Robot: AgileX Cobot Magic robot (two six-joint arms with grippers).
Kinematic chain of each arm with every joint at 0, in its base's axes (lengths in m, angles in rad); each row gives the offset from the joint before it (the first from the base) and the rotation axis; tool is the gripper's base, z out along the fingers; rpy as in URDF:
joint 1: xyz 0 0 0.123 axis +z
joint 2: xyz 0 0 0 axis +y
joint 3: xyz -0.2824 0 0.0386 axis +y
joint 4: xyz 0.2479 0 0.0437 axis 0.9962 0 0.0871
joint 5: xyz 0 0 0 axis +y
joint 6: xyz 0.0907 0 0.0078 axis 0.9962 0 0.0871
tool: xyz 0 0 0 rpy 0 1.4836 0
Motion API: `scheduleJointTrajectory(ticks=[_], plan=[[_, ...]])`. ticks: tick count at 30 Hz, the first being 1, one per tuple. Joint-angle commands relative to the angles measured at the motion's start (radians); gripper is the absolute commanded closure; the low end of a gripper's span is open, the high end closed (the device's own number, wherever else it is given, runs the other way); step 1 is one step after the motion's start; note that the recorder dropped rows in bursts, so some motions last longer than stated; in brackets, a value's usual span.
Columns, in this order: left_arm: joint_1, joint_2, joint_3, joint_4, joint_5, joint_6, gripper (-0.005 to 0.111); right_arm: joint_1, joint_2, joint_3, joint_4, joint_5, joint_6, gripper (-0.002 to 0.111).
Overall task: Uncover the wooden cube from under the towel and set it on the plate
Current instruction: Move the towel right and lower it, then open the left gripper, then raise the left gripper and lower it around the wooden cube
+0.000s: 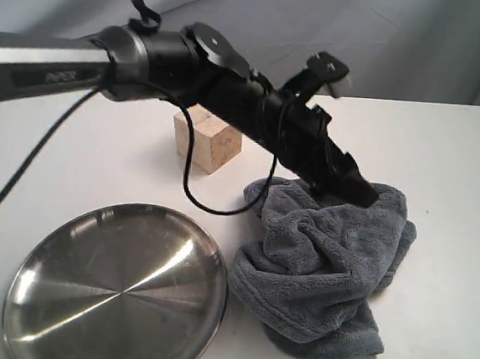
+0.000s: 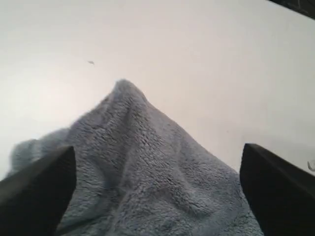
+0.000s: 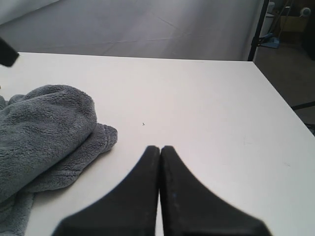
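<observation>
The wooden cube [image 1: 208, 139] stands uncovered on the table, just behind my left arm. In front and to the left lies the steel plate [image 1: 86, 300] with nothing on it. The grey towel [image 1: 325, 267] is crumpled in a heap right of the plate. My left gripper [image 1: 365, 190] reaches across to the heap's far top edge. In the left wrist view it [image 2: 157, 187] is open, fingers [image 2: 39, 191] wide apart with a raised fold of towel [image 2: 147, 162] between them. My right gripper [image 3: 160, 147] is shut on nothing, off to the side of the towel [image 3: 44, 128].
A black cable [image 1: 191, 175] hangs in a loop from the left arm. The white table [image 1: 443, 164] runs bare to the right of the towel. A grey backdrop hangs behind. The table's far edge and a dark stand [image 3: 258, 29] show in the right wrist view.
</observation>
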Motion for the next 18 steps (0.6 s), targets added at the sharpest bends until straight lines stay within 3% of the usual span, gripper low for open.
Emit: scheduleJointTrajectory(ticks=[1,9,15,18], plan=[[0.06,-0.078,0.0,0.011,-0.02,0.009,0.022,-0.008,-0.003,0.003,0.005,-0.002,0.001,0.108],[0.177,-0.109,0.0,0.087,-0.248,0.0,0.022,-0.008,-0.003,0.003,0.005,-0.002,0.003,0.108],[0.214,-0.109,0.0,0.178,-0.448,0.002,0.022,-0.008,-0.003,0.003,0.005,-0.002,0.003,0.108],[0.219,-0.109,0.0,0.233,-0.506,0.002,0.038,-0.008,-0.003,0.003,0.005,-0.002,0.0,0.108]])
